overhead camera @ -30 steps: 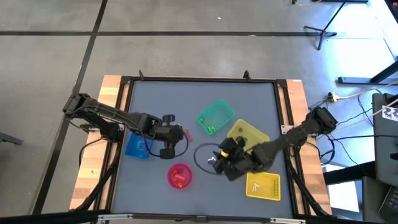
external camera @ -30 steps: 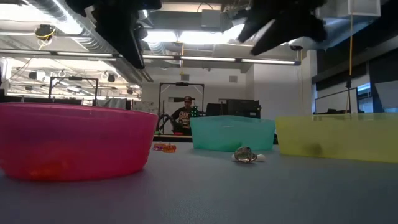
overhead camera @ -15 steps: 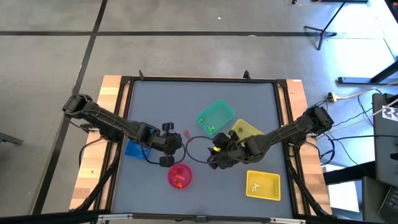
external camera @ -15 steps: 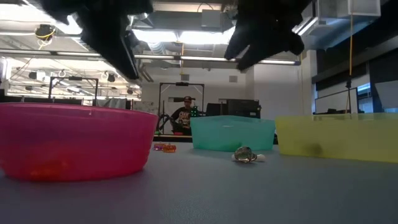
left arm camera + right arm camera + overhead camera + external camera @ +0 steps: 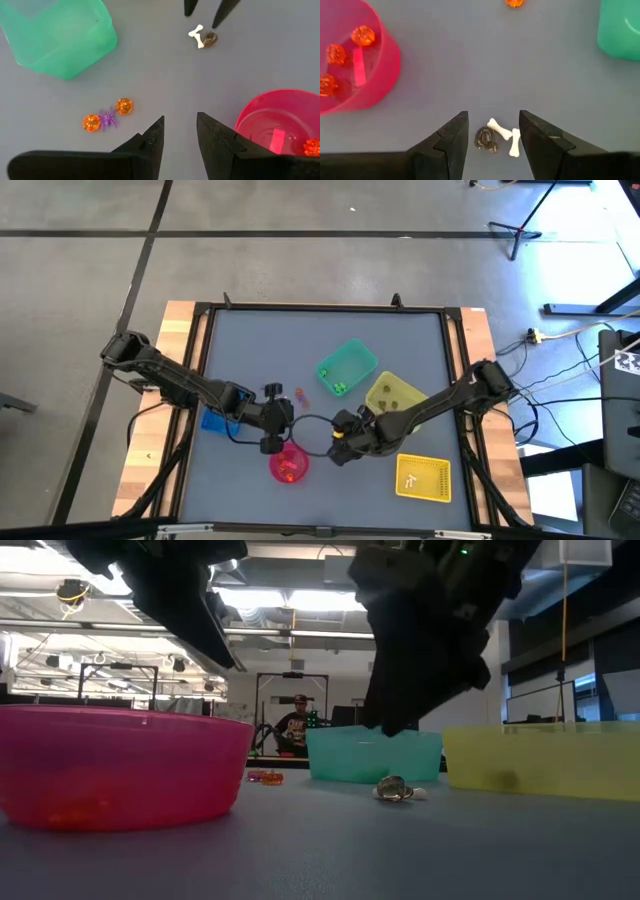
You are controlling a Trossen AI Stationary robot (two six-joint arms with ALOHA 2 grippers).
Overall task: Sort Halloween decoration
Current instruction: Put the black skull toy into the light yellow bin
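The Halloween decoration lies loose on the grey table: a dark trinket (image 5: pixel 486 139) with two white bones (image 5: pixel 500 129), and farther off two orange pumpkins and a purple spider (image 5: pixel 107 118). More orange pumpkins (image 5: pixel 362 35) lie in the pink bowl (image 5: pixel 288 463). My right gripper (image 5: pixel 492 131) is open and hangs low over the dark trinket and bones, its fingers on either side of them without touching. My left gripper (image 5: pixel 179 131) is open above bare table between the pink bowl and the spider group, holding nothing.
A green bin (image 5: pixel 347 367) stands past the trinkets toward the far side. Two yellow bins (image 5: pixel 397 393) (image 5: pixel 423 477) stand on the right and a blue bin (image 5: pixel 218 420) under the left arm. A black cable loop (image 5: pixel 312 423) lies between the grippers.
My right gripper has come down and gone toward the table's left, away from the yellow bin, and now stands over the dark trinket and bones. My left gripper has sunk and moved toward the near edge, closer to the pink bowl. No trinket has moved.
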